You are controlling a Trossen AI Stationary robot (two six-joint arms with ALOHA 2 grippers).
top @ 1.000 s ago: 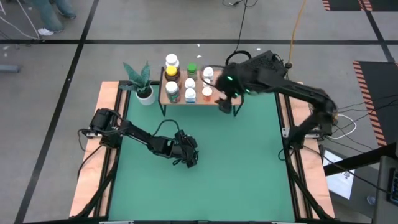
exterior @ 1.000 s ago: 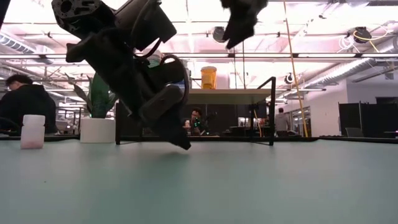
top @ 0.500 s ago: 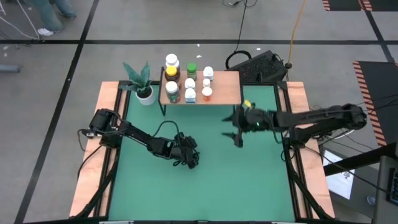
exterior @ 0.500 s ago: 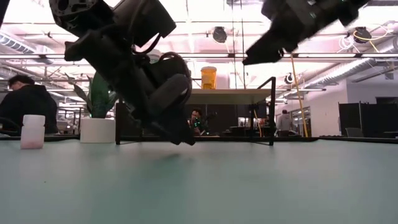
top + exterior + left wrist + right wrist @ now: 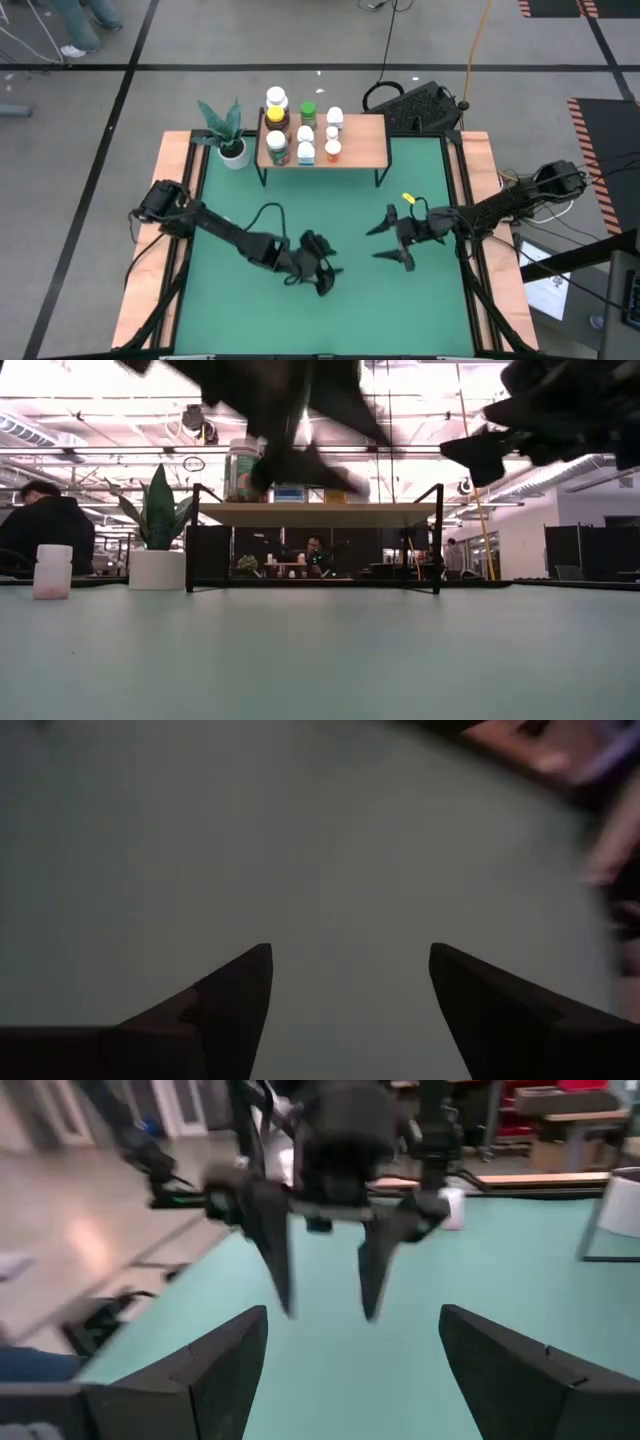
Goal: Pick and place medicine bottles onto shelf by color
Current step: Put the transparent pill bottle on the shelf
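Open workshop hall, ceiling strip lighting.
Grey floor (image 5: 250,40) with dark lines; seated person (image 5: 42,525) at left; dark cabinets (image 5: 590,550) at right.

The left arm reaches from the table's left edge toward the middle, and the left gripper (image 5: 327,277) is raised well above the near-centre with its two fingers spread apart and nothing between them. The right arm comes in from the right edge, stretched out well above the table, and the right gripper (image 5: 392,241) points toward the left one, also with fingers wide apart and empty. The two grippers face each other, near but not touching.
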